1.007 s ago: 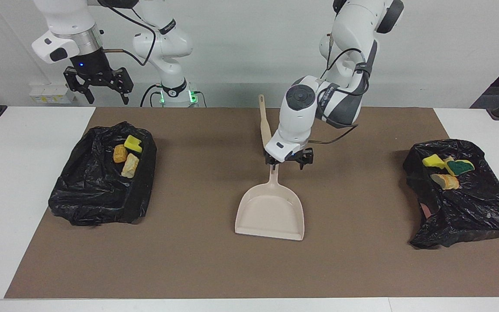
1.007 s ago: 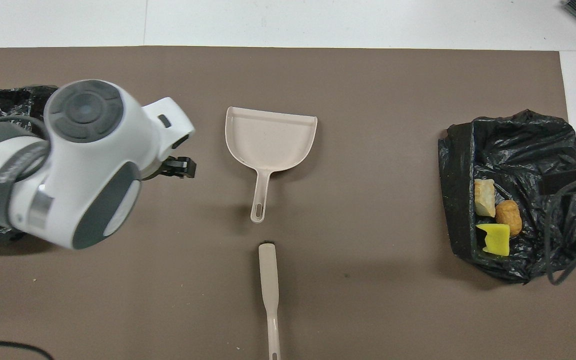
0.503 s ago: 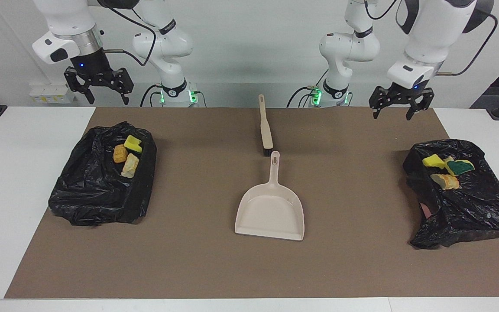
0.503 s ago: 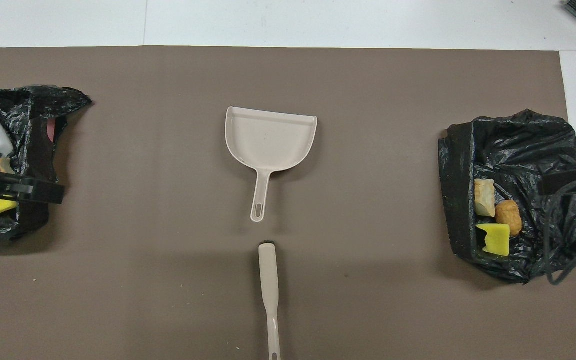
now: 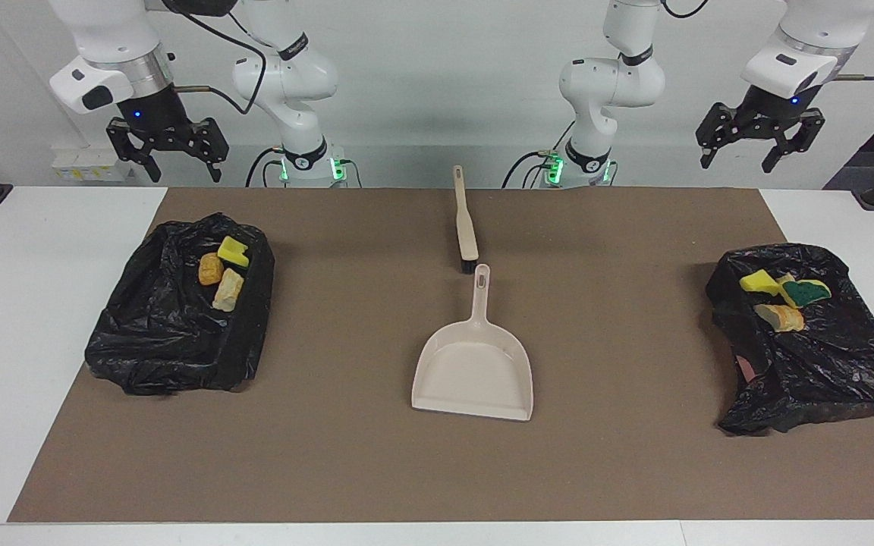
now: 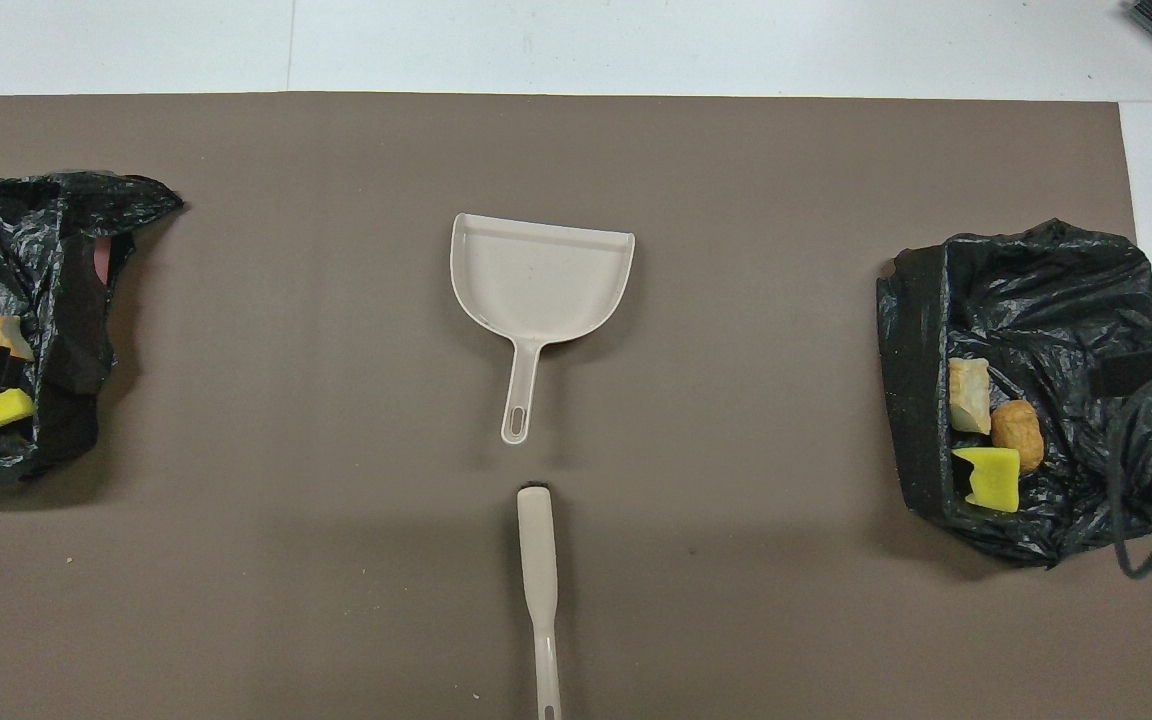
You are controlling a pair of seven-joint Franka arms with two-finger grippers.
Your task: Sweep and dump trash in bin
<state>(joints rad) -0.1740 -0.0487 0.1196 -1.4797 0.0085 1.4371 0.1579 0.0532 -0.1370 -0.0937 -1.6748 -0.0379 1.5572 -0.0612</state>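
At the middle of the brown mat [image 5: 346, 455] on the table [image 5: 42, 303] lie the beige dustpan [image 5: 475, 368] and, just nearer the robots, the hand brush [image 5: 466, 227], neither touched. A second ago the left arm was bent low with its gripper over the dustpan handle; half a second ago it had swung up toward its own end; now the left gripper [image 5: 757, 145] hangs higher, raised over the table edge at the left arm's end, fingers spread open and empty. The right gripper [image 5: 166, 148] waits raised at the right arm's end, at the same height as before, fingers also open and empty. Dustpan and brush have not shifted. All the trash sits in the two black bag-lined bins: a yellow sponge chunk, a brown pastry and a pale bread piece in the bin at the right arm's end [image 5: 171, 334], and a yellow sponge, a green-faced sponge and a pastry in the bin at the left arm's end [image 5: 824, 364].
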